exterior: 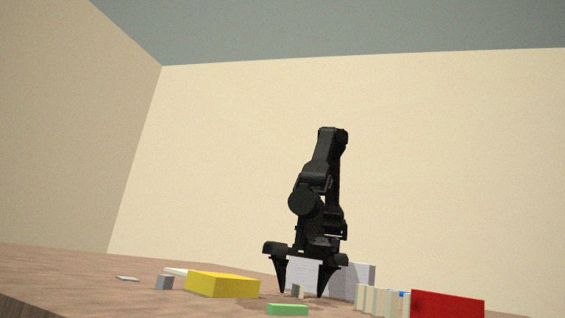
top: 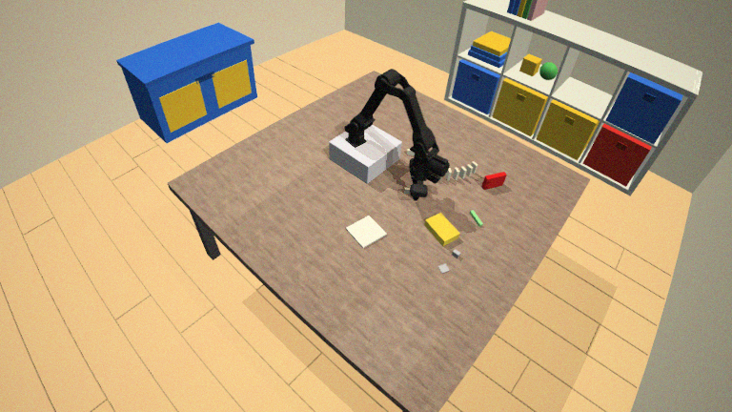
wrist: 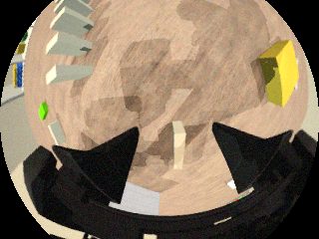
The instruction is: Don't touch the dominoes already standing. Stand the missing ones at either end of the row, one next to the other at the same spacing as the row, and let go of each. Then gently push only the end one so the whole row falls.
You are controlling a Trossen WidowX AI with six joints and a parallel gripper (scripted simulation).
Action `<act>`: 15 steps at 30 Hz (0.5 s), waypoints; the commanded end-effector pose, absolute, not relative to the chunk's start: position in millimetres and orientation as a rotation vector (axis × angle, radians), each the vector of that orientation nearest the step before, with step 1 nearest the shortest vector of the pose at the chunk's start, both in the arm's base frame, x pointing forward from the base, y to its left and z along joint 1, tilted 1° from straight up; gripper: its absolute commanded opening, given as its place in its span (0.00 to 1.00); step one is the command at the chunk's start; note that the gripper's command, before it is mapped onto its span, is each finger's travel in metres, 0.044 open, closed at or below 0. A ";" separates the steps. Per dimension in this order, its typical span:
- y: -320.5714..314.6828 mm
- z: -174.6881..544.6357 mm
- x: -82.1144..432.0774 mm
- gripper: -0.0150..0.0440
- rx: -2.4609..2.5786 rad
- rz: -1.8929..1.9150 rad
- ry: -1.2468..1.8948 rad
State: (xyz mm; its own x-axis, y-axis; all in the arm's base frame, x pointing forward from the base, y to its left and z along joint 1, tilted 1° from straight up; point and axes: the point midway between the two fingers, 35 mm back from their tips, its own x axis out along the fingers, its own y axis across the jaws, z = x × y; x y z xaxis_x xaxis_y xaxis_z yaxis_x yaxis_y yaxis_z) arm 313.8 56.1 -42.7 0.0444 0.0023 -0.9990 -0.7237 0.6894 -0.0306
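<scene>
A row of several cream dominoes (top: 457,173) (exterior: 379,301) (wrist: 70,45) stands on the table. The arm hides part of it in the top view. A loose cream domino (exterior: 297,291) (wrist: 178,144) lies on the table, mostly hidden by the gripper in the top view. My gripper (exterior: 300,294) (wrist: 176,128) is open and points down, low over the table. Its fingertips are on either side of this loose domino, with a gap to each side. A second loose domino (top: 410,152) (wrist: 57,133) lies beyond the arm, near the box.
A red block (top: 494,180) (exterior: 446,306) stands past the row's far end. A yellow block (top: 441,228) (exterior: 237,286) (wrist: 284,72), a green bar (top: 476,217) (exterior: 287,309), a grey cube (top: 457,254) (exterior: 165,282) and a cream tile (top: 366,231) lie around. The arm's base stands on a whitish box.
</scene>
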 end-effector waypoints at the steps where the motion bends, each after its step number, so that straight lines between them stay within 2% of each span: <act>1: 55.6 -43.5 313.8 0.82 -0.643 0.613 1.435; 12: 55.6 -43.5 313.8 0.33 -0.643 0.613 1.435; 15: 55.6 -43.5 313.8 0.30 -0.643 0.613 1.435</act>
State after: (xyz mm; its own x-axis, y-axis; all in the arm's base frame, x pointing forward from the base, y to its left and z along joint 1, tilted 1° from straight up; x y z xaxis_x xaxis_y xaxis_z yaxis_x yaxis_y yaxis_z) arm 313.6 56.1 -43.2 0.0437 0.0022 -0.9990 -0.7238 0.6894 -0.0302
